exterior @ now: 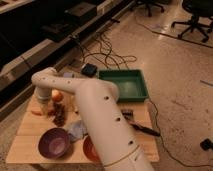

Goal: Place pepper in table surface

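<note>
The slim orange-red pepper [36, 113] lies on the table surface [25, 137] beside the gripper [44, 104], grip unclear.

— What is the surface [26, 132] made of?
— Pale wood, matt. The end effector [43, 106] hangs low over its left end, on a smooth, off-white, plastic-looking arm [100, 117].
— And right of the end effector?
— A green tray [125, 88], seemingly smooth plastic. Below it, a purple bowl [54, 143] with a dull sheen.

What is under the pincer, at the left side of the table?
The pincer hangs over the table's left side. Just beside it the pepper shows on the wood, with an orange fruit close by. What is directly beneath it is covered.
</note>
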Robot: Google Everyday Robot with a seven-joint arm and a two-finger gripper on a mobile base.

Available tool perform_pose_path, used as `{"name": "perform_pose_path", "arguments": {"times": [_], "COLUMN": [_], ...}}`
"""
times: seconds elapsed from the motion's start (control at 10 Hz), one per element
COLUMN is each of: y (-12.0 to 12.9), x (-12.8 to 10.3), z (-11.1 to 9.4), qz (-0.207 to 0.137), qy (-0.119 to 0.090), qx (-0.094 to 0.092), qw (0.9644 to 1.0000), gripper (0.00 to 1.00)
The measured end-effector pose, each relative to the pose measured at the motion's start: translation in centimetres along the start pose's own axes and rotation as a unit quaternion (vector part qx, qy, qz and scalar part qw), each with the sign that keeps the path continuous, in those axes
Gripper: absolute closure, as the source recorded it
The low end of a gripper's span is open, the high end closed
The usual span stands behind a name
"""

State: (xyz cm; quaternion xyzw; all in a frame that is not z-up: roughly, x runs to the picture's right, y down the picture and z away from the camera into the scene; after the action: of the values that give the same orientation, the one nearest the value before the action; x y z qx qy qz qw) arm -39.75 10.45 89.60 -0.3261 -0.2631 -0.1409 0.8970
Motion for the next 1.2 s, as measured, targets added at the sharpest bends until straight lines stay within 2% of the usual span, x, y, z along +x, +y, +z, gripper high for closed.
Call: {"name": "perform_pose_path", "arguments": {"times": [0.4, 0.6, 0.8, 1.0, 1.2], "y": [-2.0, -3.5, -4.6, -4.4, -4.3], "x": [0.6, 1.3, 2.0, 2.0, 2.2], "z": [1.8, 2.4, 2.5, 2.4, 2.2], "qz": [-0.003, -0.004, -0.007, -0.008, -0.008], "qy": [-0.015, -0.025, -0.030, -0.027, -0.026], "qx": [-0.012, -0.017, -0.013, -0.016, -0.017], "qw": [0.9998, 0.9995, 0.9994, 0.9995, 0.9995], "gripper": [0.36, 0.56, 0.74, 0.93, 1.00]}}
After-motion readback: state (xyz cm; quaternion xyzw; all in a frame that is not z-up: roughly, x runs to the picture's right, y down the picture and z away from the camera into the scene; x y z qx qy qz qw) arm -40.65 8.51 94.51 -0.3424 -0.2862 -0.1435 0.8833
